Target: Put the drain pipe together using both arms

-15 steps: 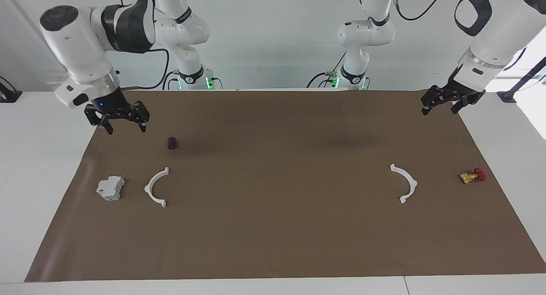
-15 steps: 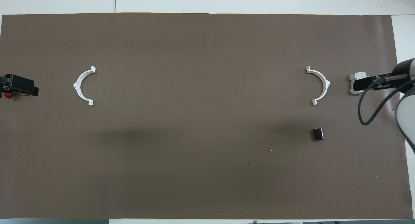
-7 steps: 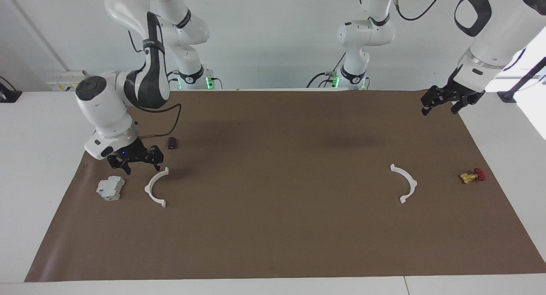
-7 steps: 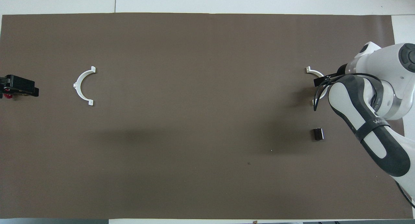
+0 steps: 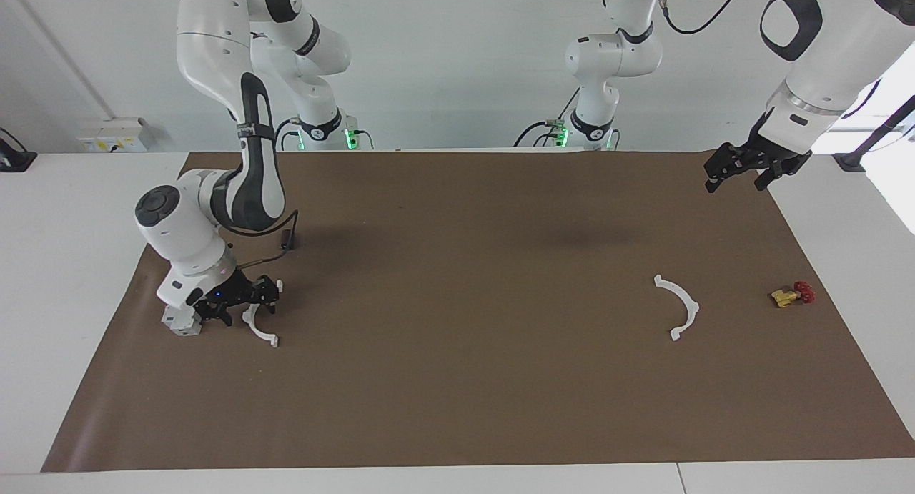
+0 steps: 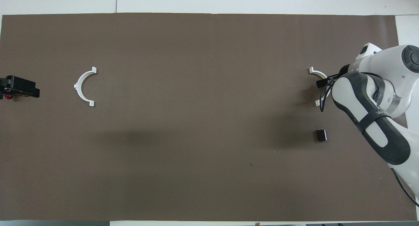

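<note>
— Right gripper (image 5: 241, 307)?
— Reached down low at the right arm's end of the brown mat (image 5: 457, 394), right over the nearer part of one white half-ring arc (image 5: 260, 331). Stood with fingers spread, one on each side of the arc's band. Could not tell whether touching it. Gripped nothing.
— From the overhead view?
— Mostly covered there by its own arm; showed only a black tip (image 6: 322, 83) between the arc's two end tabs (image 6: 316, 71).
— And that arc?
— Lay flat on the mat, just beside the grey block (image 5: 179, 324), farther from the robots than the small dark cylinder (image 5: 287, 244).
— Second half-ring arc (image 5: 683, 309)?
— Lay flat too, toward the left arm's end of the table, well apart from the first, near the yellow valve with the red handle (image 5: 790, 294). Untouched, not joined.
— Left gripper (image 5: 742, 172)?
— Hung in the air high above the yellow valve, waiting. Held open as well, empty.
</note>
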### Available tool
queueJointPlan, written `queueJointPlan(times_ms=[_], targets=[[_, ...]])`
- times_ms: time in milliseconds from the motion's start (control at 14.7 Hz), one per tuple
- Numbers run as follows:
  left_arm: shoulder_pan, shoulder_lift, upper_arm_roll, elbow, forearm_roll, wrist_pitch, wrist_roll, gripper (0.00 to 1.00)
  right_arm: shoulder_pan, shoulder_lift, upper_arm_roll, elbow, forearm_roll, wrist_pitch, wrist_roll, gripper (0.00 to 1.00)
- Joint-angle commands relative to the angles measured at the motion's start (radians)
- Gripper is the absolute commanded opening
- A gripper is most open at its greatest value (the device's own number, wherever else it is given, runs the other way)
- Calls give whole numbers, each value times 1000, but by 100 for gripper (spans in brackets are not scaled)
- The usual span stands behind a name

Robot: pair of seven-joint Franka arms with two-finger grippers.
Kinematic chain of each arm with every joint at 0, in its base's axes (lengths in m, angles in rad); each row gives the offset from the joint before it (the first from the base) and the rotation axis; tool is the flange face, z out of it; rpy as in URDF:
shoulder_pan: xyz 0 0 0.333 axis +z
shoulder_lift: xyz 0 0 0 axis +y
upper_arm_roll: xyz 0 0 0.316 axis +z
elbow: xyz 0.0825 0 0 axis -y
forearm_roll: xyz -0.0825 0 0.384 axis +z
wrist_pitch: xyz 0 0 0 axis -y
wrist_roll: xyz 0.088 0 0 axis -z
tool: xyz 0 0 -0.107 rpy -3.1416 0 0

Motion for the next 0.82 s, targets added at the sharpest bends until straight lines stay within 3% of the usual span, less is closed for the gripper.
queueJointPlan(times_ms=[0,408,613,749], targets=[[0,-26,-1,-32,-7,18,-8,100,-16,11,7,2,26,14,-31,80],[6,-24,-1,-34,-6,47,1,100,-24,6,6,-15,25,14,-33,58],[7,-24,-1,-37,-6,49,3,100,-25,6,6,-17,22,15,-34,54],[7,-26,-1,-40,-6,55,4,100,-25,5,6,-23,22,15,-34,41]])
